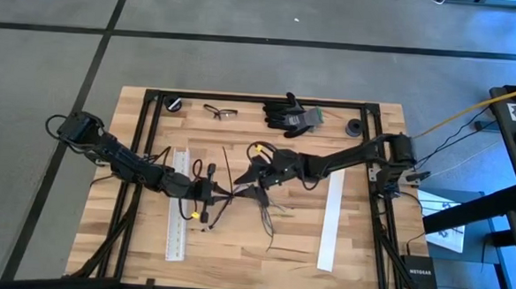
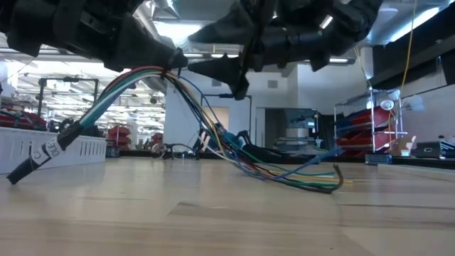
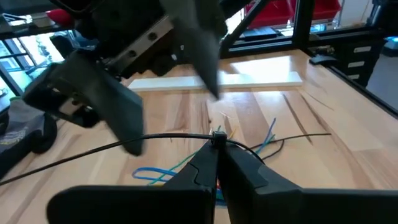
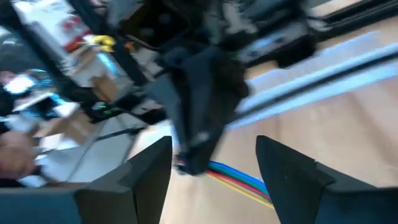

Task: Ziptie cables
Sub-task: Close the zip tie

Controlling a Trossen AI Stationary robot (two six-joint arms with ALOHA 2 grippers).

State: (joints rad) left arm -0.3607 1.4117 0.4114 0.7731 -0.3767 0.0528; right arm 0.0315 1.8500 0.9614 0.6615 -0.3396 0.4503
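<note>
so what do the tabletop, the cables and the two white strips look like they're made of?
Tabletop: looks like light wood, butcher-block style; visible plank joints and grain, matte finish.
Cables: thin wires in coloured sheathing, probably plastic insulation; they sag and curve loosely.
White strips: stiff-looking, white, one flat and smooth, the other a slotted channel; plastic or painted board, can't tell which.

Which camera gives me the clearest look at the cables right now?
The low view: the cables hang and splay across the table. High view shows thin strands; left wrist, a few loose ends; right wrist, a short coloured stretch.
</note>
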